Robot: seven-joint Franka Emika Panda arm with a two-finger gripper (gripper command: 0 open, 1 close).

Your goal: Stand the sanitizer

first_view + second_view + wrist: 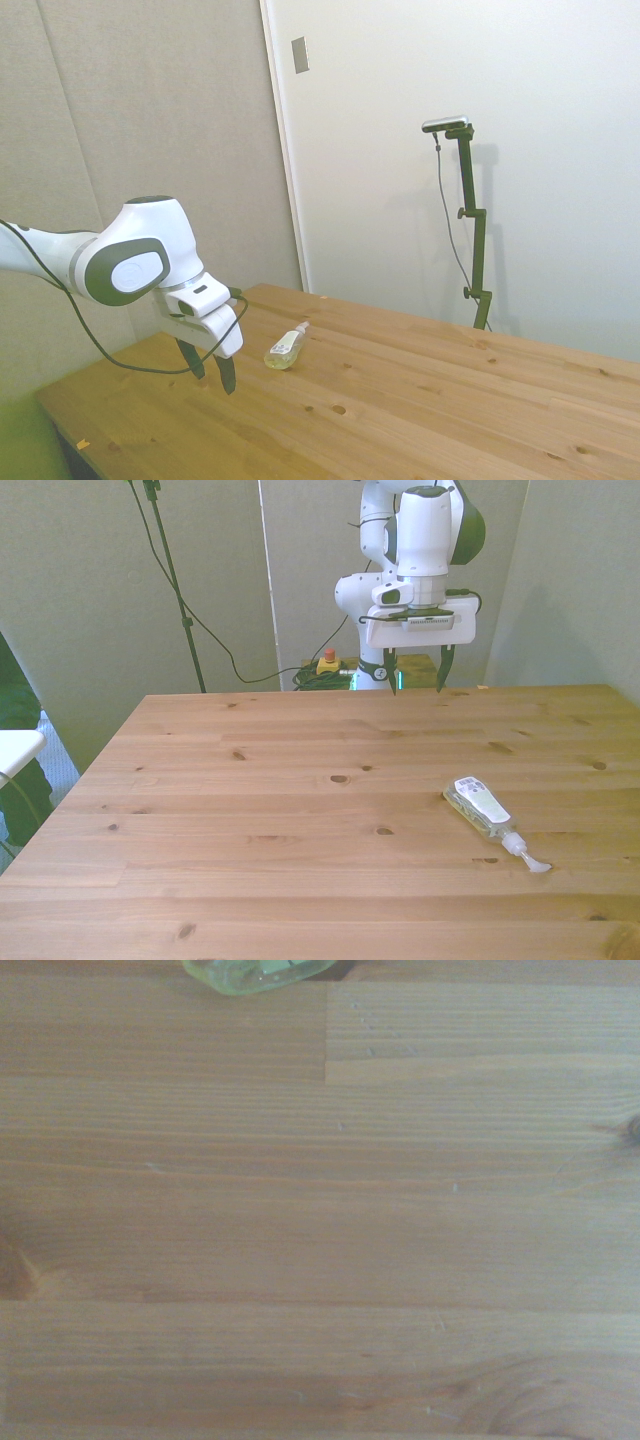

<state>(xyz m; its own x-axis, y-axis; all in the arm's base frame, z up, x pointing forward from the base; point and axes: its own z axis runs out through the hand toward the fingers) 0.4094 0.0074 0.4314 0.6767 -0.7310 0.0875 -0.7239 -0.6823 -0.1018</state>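
You have not started the real work yet; the sanitizer (482,806) lies flat on its side on the table (300,810), so it is not standing; you have to reach it, grab it, tip it up and let go, which is my guess at what is left; your gripper (416,672) hangs over the far part of the table with its two fingers spread apart and nothing between them, well apart from the bottle

In the front view you see the bottle near that view's right, white top pointing toward the near edge and a white label on its upper face; the side view (286,347) shows that label too, and it shows something else; the gripper (212,371) is up off the wood and the bottle lies just past it; the wrist view shows mostly bare wood, with only a small yellowish-clear bit of the bottle (262,972) peeking in at one edge, so you are not over it yet
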